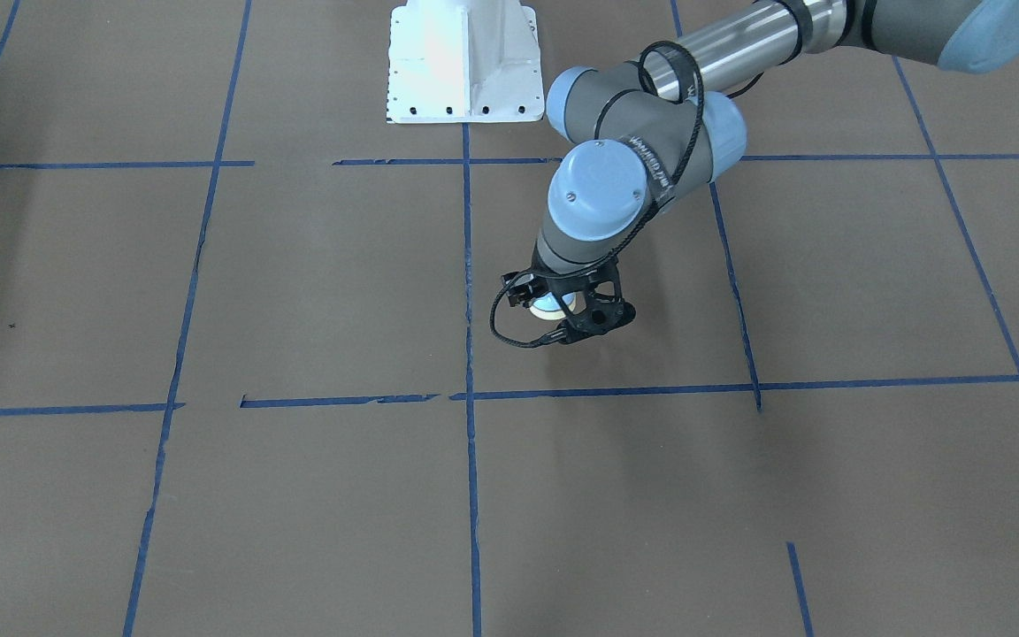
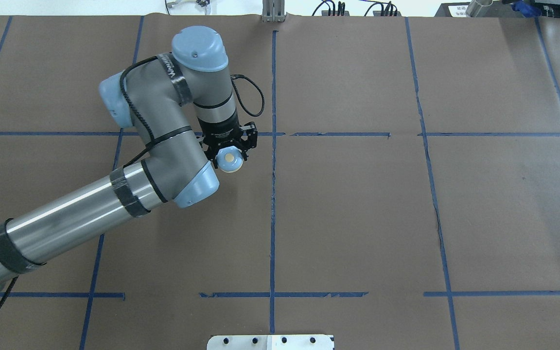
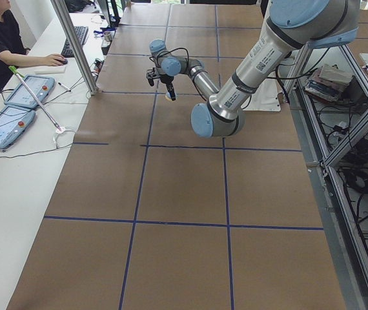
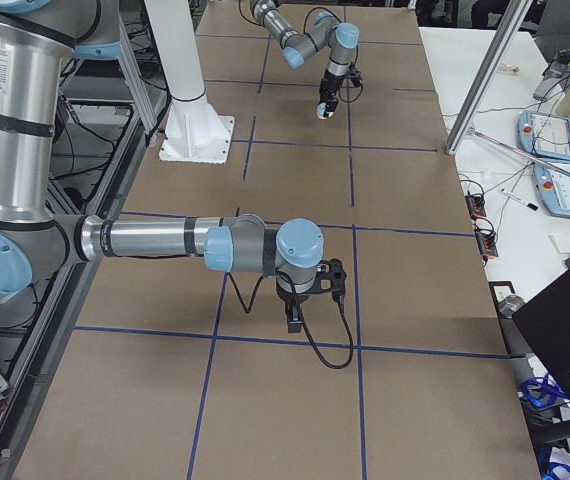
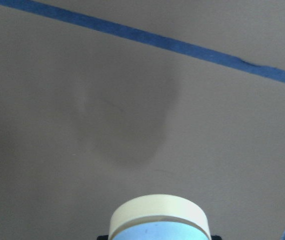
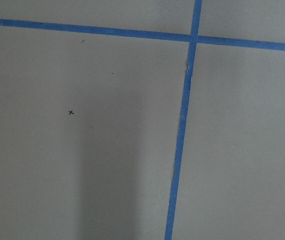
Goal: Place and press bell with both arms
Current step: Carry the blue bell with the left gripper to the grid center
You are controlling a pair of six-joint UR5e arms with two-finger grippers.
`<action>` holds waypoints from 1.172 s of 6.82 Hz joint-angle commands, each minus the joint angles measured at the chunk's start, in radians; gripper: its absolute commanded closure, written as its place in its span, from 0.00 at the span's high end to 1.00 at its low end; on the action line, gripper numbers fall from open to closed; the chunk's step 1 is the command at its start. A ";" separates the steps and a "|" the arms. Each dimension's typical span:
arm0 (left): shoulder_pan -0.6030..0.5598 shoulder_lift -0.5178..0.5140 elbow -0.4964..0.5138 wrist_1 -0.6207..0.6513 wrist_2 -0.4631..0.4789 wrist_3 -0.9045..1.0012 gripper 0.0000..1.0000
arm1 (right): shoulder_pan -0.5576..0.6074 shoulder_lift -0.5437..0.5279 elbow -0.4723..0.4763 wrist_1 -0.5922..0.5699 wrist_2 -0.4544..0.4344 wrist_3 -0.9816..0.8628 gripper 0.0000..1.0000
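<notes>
Now, left pincer (image 2: 229, 156): pinching the bell (image 2: 230, 161), apparently aloft.
Right pincer (image 4: 292, 320): open, empty.
Risk: early release topples it on the bench (image 2: 358, 218).

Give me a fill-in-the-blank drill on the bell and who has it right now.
1. The bell is clamped in the ___ arm's tool.
2. The bell's dome is light blue; its round base is ___.
3. The brown table is marked into squares with ___ tape.
Missing words: left; cream; blue.
</notes>
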 commanded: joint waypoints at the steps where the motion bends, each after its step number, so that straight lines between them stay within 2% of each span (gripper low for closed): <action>1: 0.014 -0.110 0.199 -0.165 0.041 -0.073 0.08 | 0.000 0.000 0.000 0.000 0.000 0.000 1.00; 3: 0.047 -0.131 0.241 -0.188 0.049 -0.075 0.12 | 0.000 0.000 -0.002 0.000 0.000 0.002 1.00; 4: 0.057 -0.141 0.247 -0.196 0.061 -0.078 0.16 | 0.000 0.000 -0.002 -0.002 0.000 0.002 1.00; 5: 0.058 -0.151 0.247 -0.197 0.061 -0.079 0.26 | 0.000 0.000 -0.003 -0.002 -0.002 0.000 1.00; 6: 0.060 -0.154 0.248 -0.197 0.061 -0.079 0.46 | 0.000 0.000 -0.003 -0.002 -0.002 0.002 1.00; 7: 0.058 -0.152 0.248 -0.197 0.061 -0.079 0.76 | 0.000 0.000 -0.003 -0.002 -0.002 0.002 1.00; 8: 0.058 -0.151 0.248 -0.196 0.063 -0.078 0.87 | 0.000 0.000 -0.003 -0.002 -0.002 0.002 1.00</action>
